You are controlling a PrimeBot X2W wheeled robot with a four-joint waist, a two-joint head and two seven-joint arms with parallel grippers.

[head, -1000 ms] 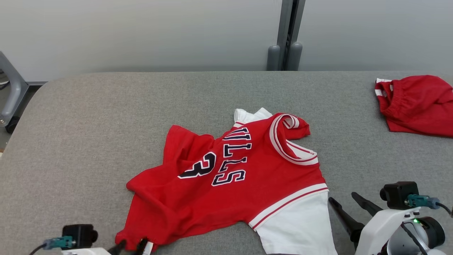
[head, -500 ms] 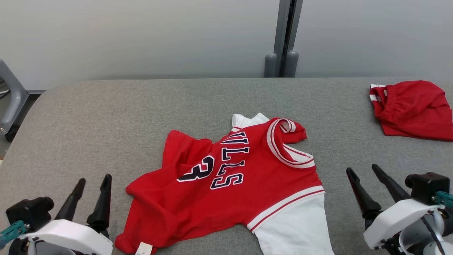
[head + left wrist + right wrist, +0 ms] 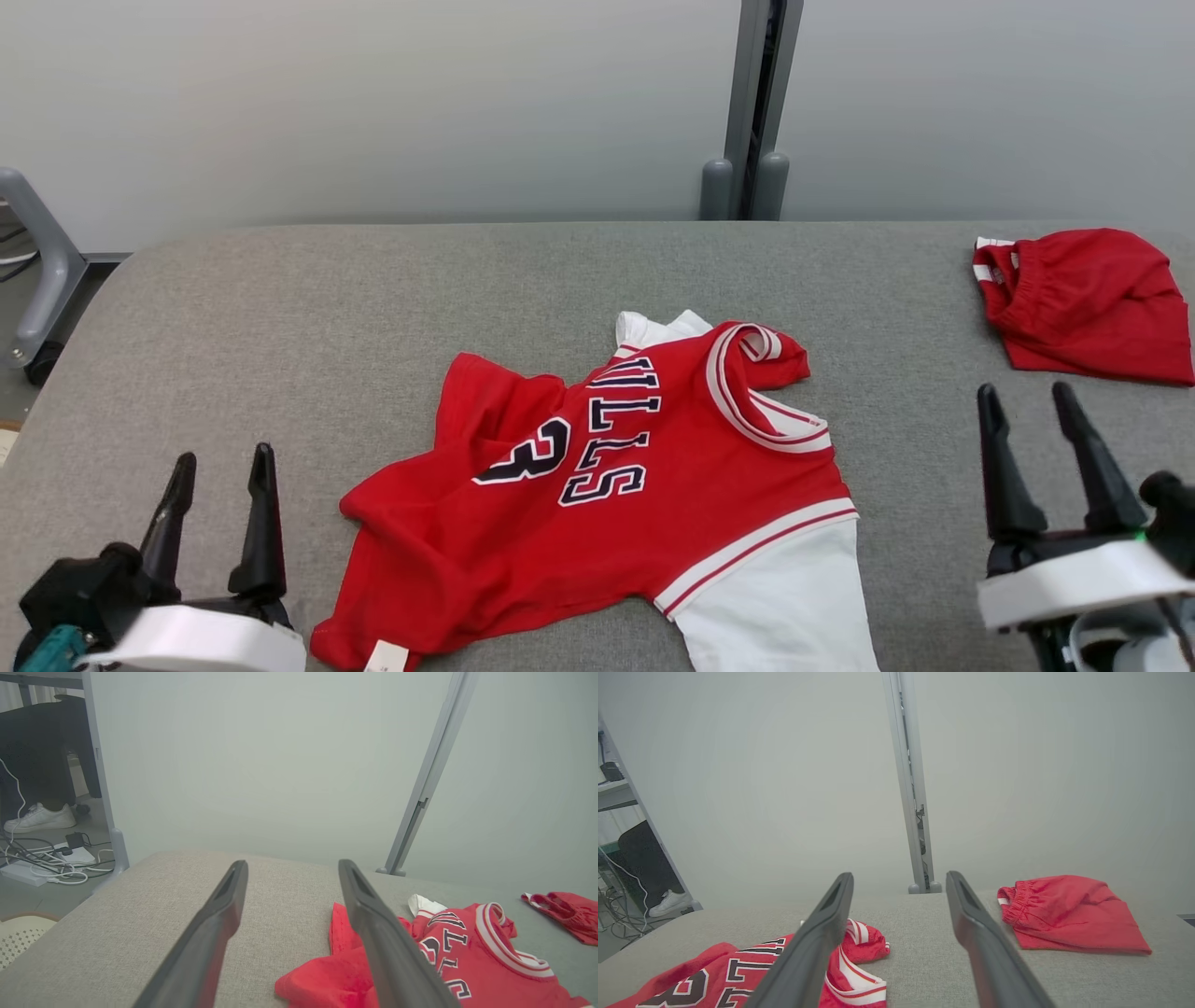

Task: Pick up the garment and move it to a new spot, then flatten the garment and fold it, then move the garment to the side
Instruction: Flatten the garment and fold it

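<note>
While left end effector (image 3: 225,455) and right end effector (image 3: 1023,390) stand apart, jersey (image 3: 560,523) has white sleeve (image 3: 784,607) cut off, lettering (image 3: 621,439) partly hidden.

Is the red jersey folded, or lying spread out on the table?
Spread out, not folded: the jersey lies open on the grey table with its number and lettering facing up, though rumpled, with the collar curled over.

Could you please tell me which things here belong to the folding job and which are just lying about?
In the job: crumpled red-and-white jersey; open left gripper; open right gripper; grey fabric table.
Lying about: red elastic-waist shorts, far right; grey metal post.
</note>
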